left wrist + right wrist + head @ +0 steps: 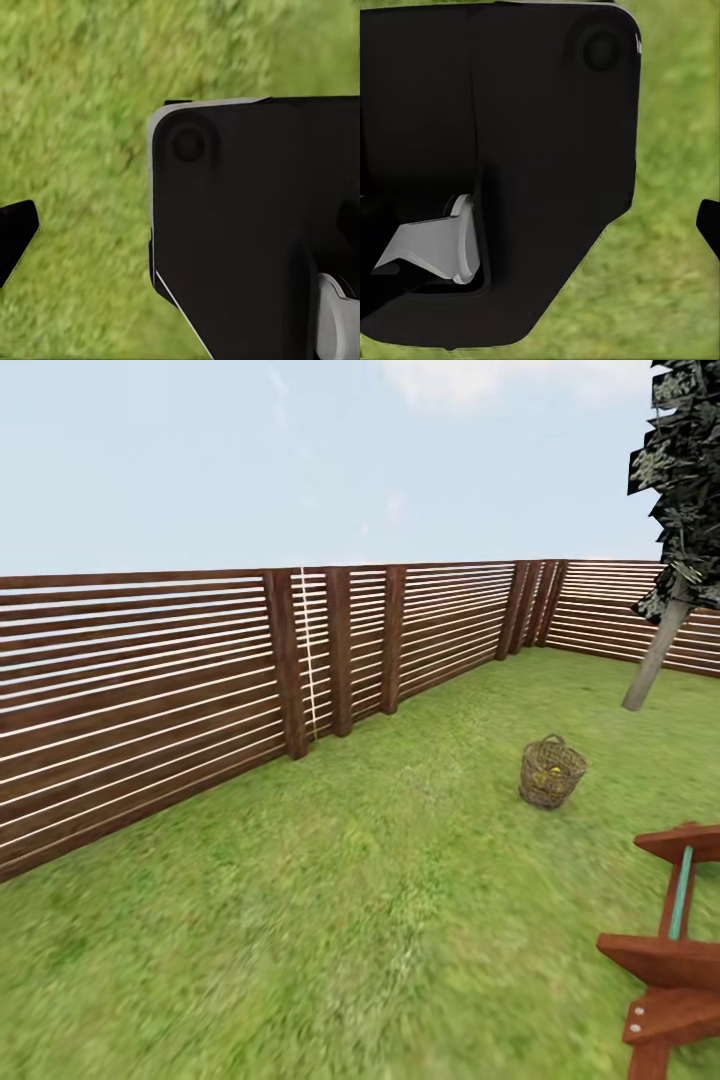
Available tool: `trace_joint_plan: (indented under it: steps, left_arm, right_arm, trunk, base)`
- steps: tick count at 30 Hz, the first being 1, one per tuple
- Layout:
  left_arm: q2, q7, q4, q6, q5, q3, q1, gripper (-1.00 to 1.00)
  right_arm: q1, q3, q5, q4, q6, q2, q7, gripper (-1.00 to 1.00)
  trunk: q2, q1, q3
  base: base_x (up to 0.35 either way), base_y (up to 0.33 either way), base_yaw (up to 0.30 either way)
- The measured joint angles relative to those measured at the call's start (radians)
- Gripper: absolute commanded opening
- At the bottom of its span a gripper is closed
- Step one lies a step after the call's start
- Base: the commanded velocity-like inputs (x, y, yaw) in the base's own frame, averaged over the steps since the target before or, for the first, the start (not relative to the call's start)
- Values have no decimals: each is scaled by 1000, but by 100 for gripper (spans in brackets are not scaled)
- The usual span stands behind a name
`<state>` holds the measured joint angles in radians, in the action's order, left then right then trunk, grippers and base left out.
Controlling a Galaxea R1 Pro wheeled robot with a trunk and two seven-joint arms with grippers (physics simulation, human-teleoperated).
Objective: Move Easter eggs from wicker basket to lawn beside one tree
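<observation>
The wicker basket (552, 772) stands upright on the lawn (380, 880) at mid-right of the head view. Yellow Easter eggs (545, 776) show through its open weave; I cannot tell how many. Behind it to the right rises a tree (662, 645) with a leaning pale trunk and dark speckled foliage. In the left wrist view my left gripper (180, 244) shows one black fingertip (16, 238) at the picture's edge over grass, well away from the middle. My right gripper (540, 225) likewise shows one fingertip (709, 225) at the edge. Both look open and empty.
A brown slatted wooden fence (200, 680) bounds the garden along the left and back. A red-brown wooden garden chair (670, 950) stands at the near right. A black part of the robot's body (255, 225) (510, 150) takes up much of each wrist view.
</observation>
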<state>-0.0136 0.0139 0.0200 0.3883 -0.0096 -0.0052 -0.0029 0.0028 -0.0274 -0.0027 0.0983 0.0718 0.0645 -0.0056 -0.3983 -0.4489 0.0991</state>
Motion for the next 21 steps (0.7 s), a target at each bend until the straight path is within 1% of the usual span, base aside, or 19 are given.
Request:
trace_joint_plan:
  steps: [21]
  left_arm:
    - [0,0,0,0,0,0,0,100]
  right_arm:
    - [0,-2,-1,0,0,0,0,100]
  trunk:
    - [0,0,0]
  base:
    - [308,105,0]
